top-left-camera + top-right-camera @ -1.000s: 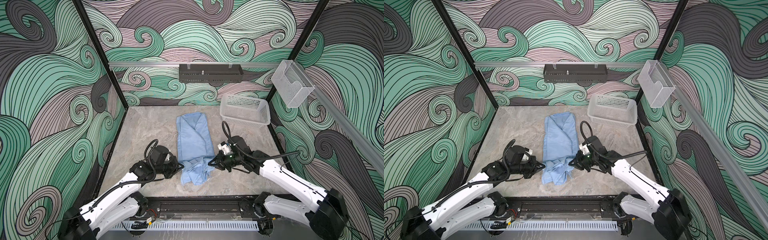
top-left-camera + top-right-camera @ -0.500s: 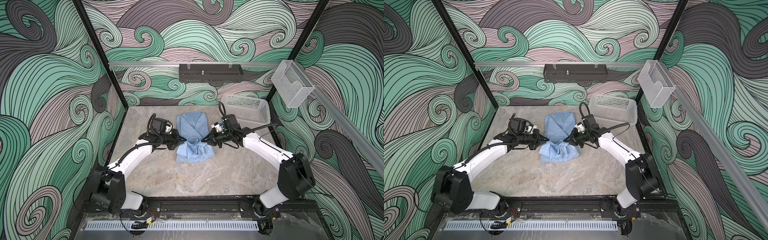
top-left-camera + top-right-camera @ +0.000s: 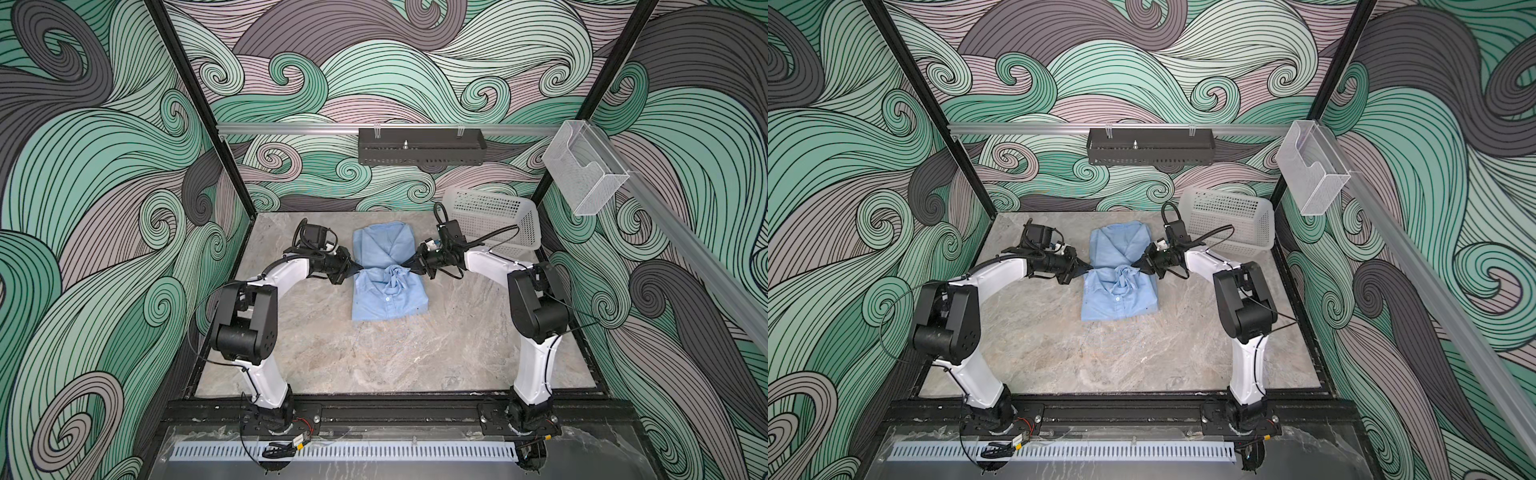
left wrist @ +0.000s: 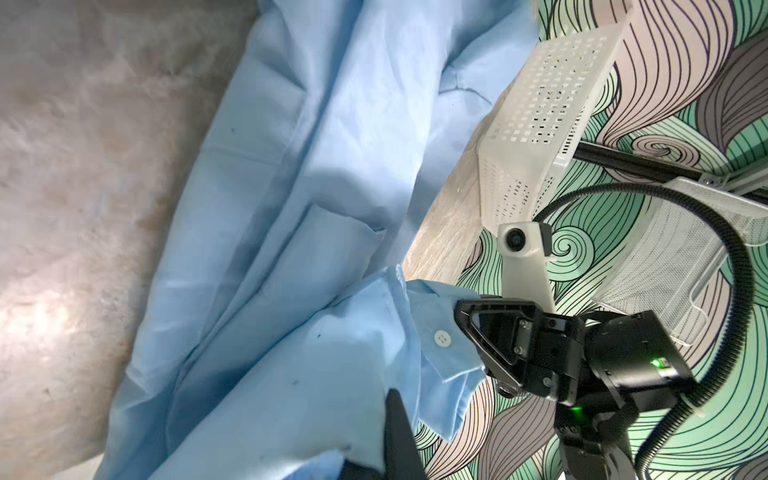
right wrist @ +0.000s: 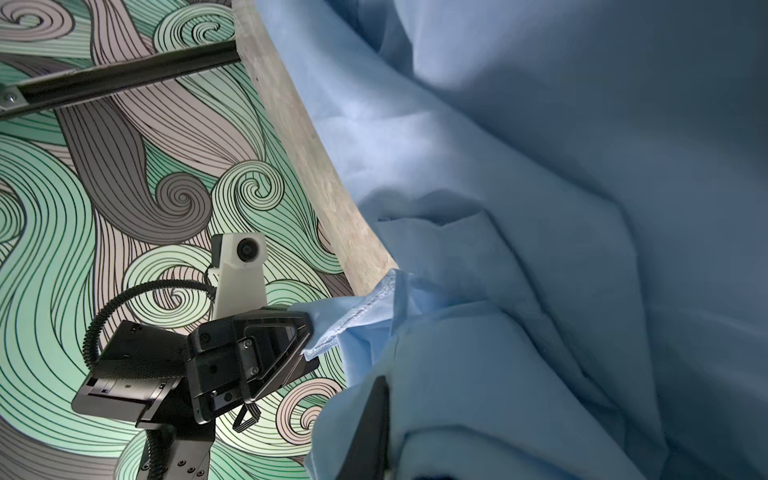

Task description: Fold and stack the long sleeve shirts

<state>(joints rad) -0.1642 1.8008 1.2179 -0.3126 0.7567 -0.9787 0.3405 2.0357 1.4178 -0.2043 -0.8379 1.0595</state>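
The long sleeve shirt [image 3: 388, 297] [image 3: 1119, 301] is light blue and lies on the marble table, its near half doubled over with a bunched knot of cloth at the fold's middle. My left gripper [image 3: 357, 268] [image 3: 1089, 266] is shut on the shirt's left edge at that fold. My right gripper [image 3: 409, 266] [image 3: 1136, 264] is shut on the right edge opposite. In the left wrist view, cloth [image 4: 291, 208] wraps my left gripper [image 4: 388, 415]; a cuff with a pale button [image 4: 441, 339] hangs from the right gripper [image 4: 463, 318]. In the right wrist view, fabric [image 5: 540, 208] covers my right gripper [image 5: 380, 399].
A white perforated basket [image 3: 494, 220] [image 3: 1229, 224] [image 4: 552, 95] stands upright at the back right, just behind the right arm. A black tray [image 3: 419, 146] and a clear holder [image 3: 584, 174] hang on the walls. Bare marble [image 3: 395, 357] spreads in front of the shirt.
Both grippers have carried the shirt's near end from the front of the table toward the back, doubling the shirt over itself. The arms now stretch far out.
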